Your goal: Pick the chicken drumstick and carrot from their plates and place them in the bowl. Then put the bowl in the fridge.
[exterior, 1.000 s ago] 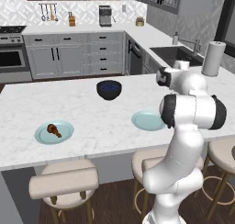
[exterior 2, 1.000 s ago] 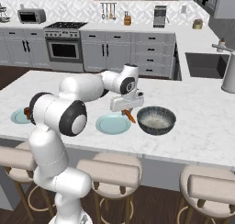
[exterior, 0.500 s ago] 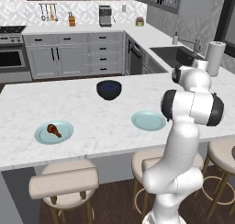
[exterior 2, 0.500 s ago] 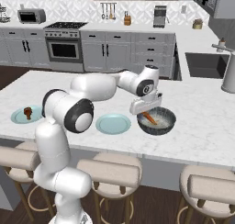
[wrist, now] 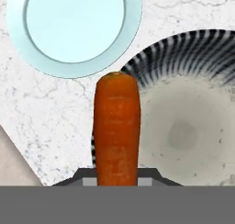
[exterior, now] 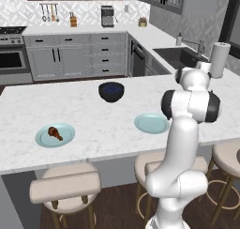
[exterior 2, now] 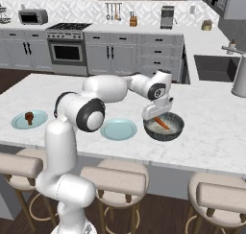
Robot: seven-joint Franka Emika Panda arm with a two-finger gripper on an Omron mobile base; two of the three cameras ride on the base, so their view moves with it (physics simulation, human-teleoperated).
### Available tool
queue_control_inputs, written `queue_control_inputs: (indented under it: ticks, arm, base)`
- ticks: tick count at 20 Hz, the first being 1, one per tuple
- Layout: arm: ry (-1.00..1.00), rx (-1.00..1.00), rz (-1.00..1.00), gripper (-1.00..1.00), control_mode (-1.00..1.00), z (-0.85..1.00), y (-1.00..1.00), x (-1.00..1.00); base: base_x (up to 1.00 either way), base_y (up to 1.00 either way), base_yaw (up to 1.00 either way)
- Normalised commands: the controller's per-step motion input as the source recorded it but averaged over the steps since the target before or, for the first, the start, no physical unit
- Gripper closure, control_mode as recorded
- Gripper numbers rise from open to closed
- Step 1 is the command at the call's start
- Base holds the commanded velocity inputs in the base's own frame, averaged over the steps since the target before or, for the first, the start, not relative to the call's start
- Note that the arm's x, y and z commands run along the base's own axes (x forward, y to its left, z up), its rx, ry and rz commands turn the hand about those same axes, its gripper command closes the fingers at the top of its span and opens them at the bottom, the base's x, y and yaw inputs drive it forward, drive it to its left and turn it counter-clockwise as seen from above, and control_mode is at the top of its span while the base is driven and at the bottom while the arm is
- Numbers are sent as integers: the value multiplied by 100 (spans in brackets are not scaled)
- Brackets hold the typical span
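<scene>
- The gripper [exterior 2: 158,118] hangs over the near rim of the bowl [exterior 2: 177,131] on the white marble island [exterior 2: 211,132], its jaws clamped on the carrot [exterior 2: 162,123].
- Seen from the right base view, the orange carrot slants down from the fingertips into the bowl's pale interior.
- In the hand view the carrot [wrist: 116,126] stands straight up from between the fingers, its blunt end overlapping the bowl's striped rim [wrist: 183,44].
- Just beside the gripper, on the side away from the bowl, lies one pale teal plate [exterior 2: 118,129], bare on top; the hand view shows the same plate [wrist: 73,67] close to the bowl's edge, not touching it.
- Well apart from the gripper, at the far end of the island, the second plate [exterior 2: 29,119] carries the chicken drumstick [exterior 2: 29,116].
- From the left base view, the drumstick [exterior: 55,133] rests on its plate [exterior: 55,135], with the dark bowl [exterior: 111,91] further back on the counter and the bare plate [exterior: 152,123] near the arm.
</scene>
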Motion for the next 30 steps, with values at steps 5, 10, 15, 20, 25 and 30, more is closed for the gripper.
queue_control_inputs:
  ticks: [5, 10, 15, 20, 25, 30]
  arm:
    - [0, 0, 3, 100, -100, -28, -2, 24]
    - [1, 0, 3, -100, -100, -26, -7, 21]
    - [0, 0, 7, -100, -100, -8, -1, 0]
    - [3, 4, 8, -100, -100, -2, 0, 0]
    - [0, 4, 1, -100, -100, 70, 17, -46]
    - [-6, 1, -1, -100, -100, 77, 88, -93]
  base:
    - [0, 0, 0]
    - [0, 0, 0]
    - [0, 0, 0]
    - [0, 0, 0]
    - [0, 0, 0]
    - [0, 0, 0]
